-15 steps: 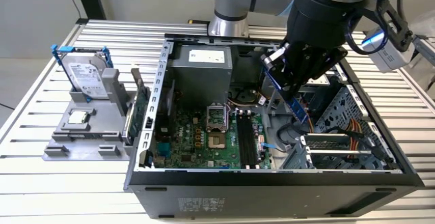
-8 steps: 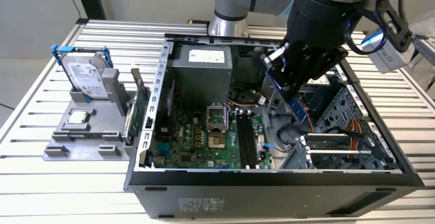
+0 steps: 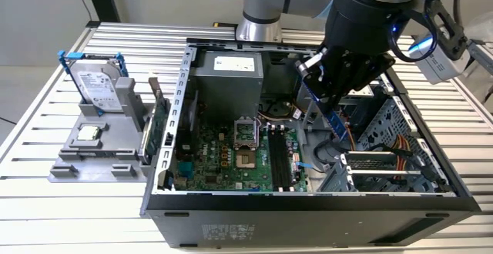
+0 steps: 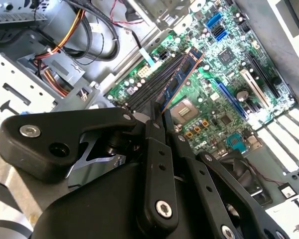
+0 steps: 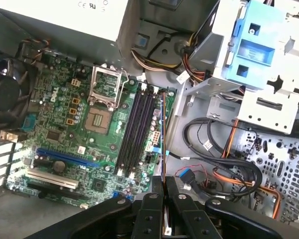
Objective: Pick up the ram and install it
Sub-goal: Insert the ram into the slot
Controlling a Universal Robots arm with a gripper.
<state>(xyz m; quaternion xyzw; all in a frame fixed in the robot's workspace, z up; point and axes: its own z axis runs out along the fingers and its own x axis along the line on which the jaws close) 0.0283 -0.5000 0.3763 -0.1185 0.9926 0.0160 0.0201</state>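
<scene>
While the gripper (image 3: 333, 101) hangs above the open computer case (image 3: 308, 199), jaws clamped on the ram (image 4: 178, 79), its long axis is at an angle to the black slots (image 5: 137, 129) at their 3 o'clock side.

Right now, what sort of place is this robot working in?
Probably a robotics lab bench for computer assembly: an open desktop tower on a slatted aluminium table, a grey fixture holding spare parts, and the end effector gripping the ram above the motherboard.

A hard drive (image 3: 99, 86) is stood upright in a grey holder (image 3: 100, 153), beside an open case (image 3: 308, 208).
</scene>
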